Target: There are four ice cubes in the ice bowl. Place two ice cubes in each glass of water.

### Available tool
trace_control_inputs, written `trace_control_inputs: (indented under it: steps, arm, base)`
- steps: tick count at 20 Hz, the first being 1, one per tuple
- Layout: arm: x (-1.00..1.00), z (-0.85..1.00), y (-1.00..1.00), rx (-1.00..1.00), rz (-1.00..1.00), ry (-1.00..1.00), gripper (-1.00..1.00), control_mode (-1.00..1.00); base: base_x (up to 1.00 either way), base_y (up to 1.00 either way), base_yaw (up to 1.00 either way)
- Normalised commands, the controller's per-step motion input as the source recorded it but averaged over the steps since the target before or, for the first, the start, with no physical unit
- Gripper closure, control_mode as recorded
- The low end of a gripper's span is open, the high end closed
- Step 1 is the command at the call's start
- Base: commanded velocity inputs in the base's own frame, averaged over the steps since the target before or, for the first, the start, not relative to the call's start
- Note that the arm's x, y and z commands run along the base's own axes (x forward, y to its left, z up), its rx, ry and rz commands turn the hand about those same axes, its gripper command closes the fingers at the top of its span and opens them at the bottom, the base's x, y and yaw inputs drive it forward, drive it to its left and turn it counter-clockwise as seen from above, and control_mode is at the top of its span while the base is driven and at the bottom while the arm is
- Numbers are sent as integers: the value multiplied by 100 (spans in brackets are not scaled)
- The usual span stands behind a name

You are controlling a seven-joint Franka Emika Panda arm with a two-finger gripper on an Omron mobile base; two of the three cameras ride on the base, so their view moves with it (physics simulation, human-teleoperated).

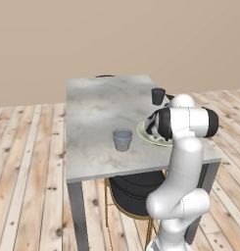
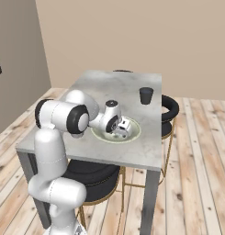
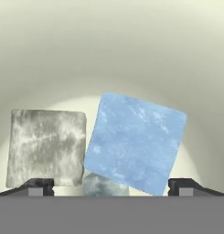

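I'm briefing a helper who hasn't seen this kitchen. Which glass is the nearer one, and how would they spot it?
On the grey marble table, look left of the ice bowl. The nearer glass stands alone there, pale grey-blue, while the other glass sits darker by the table's far right edge.

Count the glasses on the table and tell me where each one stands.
2. One glass stands near the table's front edge, left of the bowl in the left base view. The other glass stands farther back, beyond the bowl, near the right edge.
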Motion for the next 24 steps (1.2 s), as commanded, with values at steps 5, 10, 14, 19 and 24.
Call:
trace_control_inputs:
  steps: [5, 10, 14, 19, 24]
  arm:
    - [0, -6, 0, 0, 0, -5, -100, -100]
    - [0, -11, 0, 0, 0, -5, -100, -100]
    - [0, -11, 1, 0, 0, -1, 100, -100]
    - [0, -15, 5, 0, 0, 0, 100, -100]
    - [0, -22, 0, 0, 0, 0, 100, -100]
  base:
    - [0, 0, 0]
    - [0, 0, 0]
    - [0, 0, 0]
    - [0, 0, 0]
    - [0, 0, 0]
